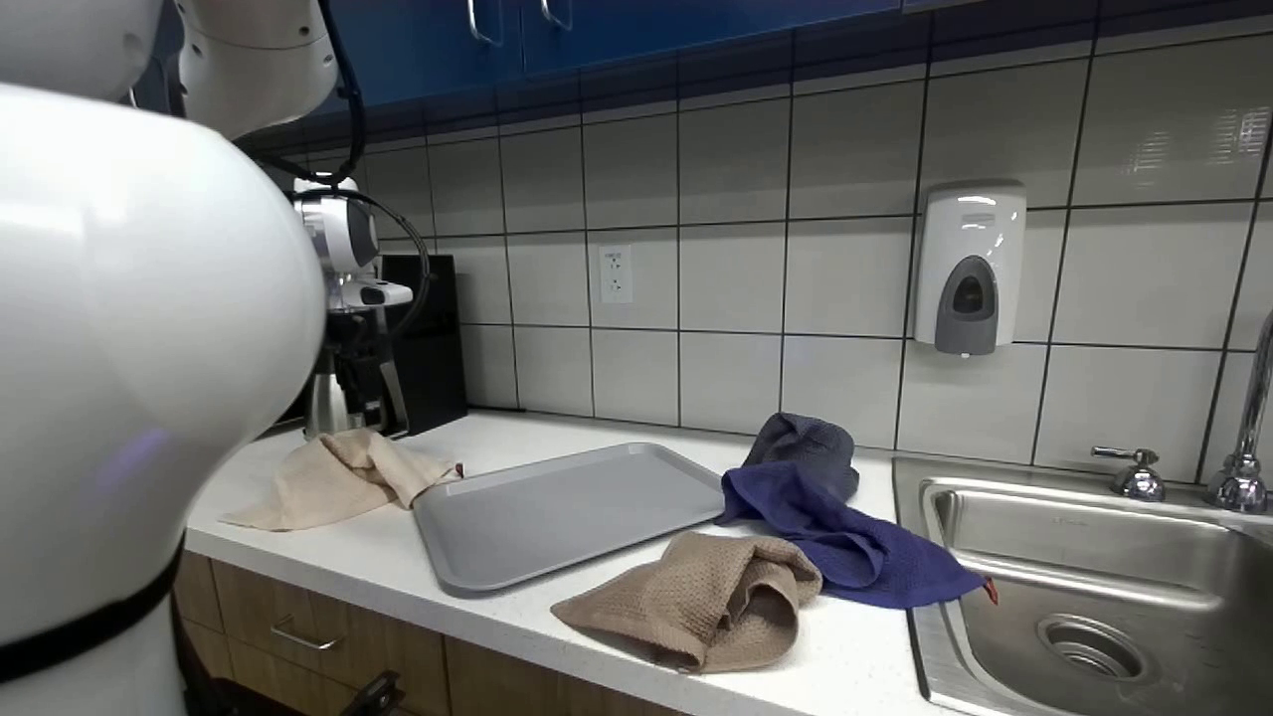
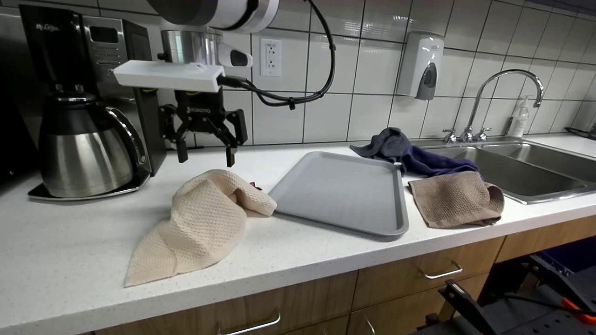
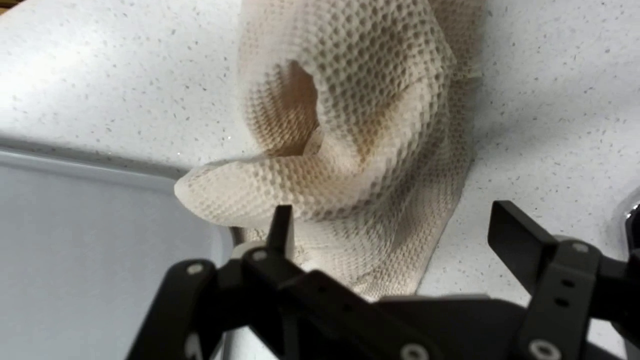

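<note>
- Gripper (image 2: 206, 157) I'm driving, black and two-fingered, has its jaws spread wide, hanging above and near the crumpled cream waffle-weave towel (image 2: 200, 228).
- That towel's on the white speckled countertop (image 2: 60, 260), between the black-and-steel coffee maker (image 2: 86, 149) and a flat grey rectangular tray (image 2: 344, 195); from the wrist, one fold overlaps the tray's corner, can't tell if they touch.
- Past the tray I see a bunched brown textured towel (image 2: 456, 200), a purple cloth (image 1: 845, 542) reaching the stainless steel sink (image 1: 1014, 476), and a dark grey cloth (image 1: 811, 447) behind.

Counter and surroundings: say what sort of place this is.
Likely a kitchen or break room: a coffee maker on the counter, a metal sink set into it, and a soap dispenser on the wall.
</note>
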Motion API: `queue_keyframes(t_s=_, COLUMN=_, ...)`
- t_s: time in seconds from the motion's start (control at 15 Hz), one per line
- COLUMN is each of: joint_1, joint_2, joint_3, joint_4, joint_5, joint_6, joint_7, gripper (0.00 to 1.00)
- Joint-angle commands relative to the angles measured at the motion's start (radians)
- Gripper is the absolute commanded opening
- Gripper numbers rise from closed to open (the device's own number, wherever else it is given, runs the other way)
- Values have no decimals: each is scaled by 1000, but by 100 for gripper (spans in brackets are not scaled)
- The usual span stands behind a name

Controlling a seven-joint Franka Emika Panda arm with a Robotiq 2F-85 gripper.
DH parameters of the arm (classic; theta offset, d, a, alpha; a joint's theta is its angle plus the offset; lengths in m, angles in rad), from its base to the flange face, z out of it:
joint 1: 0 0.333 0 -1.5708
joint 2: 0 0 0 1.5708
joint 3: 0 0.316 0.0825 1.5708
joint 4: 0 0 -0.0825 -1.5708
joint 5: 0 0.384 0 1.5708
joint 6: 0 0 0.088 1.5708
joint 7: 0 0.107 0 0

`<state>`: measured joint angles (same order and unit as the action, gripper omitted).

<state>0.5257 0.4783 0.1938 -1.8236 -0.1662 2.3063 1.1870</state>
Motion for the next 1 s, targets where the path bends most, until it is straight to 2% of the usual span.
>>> queue_keyframes(t_s=0.0, joint_1=0, joint_2=-71, joint_3=-7, joint_4=-42, joint_5=-16, joint_6=-35, joint_7=-21, gripper=100)
queue_keyframes(t_s=0.4, joint_1=-15, joint_2=-143, joint_3=-6, joint_4=-98, joint_5=-22, joint_6=-36, joint_7=-29, gripper=100)
queue_keyframes(t_s=0.93, joint_1=-58, joint_2=-265, joint_3=3, joint_4=-231, joint_5=-27, joint_6=-27, joint_7=-73, gripper=100)
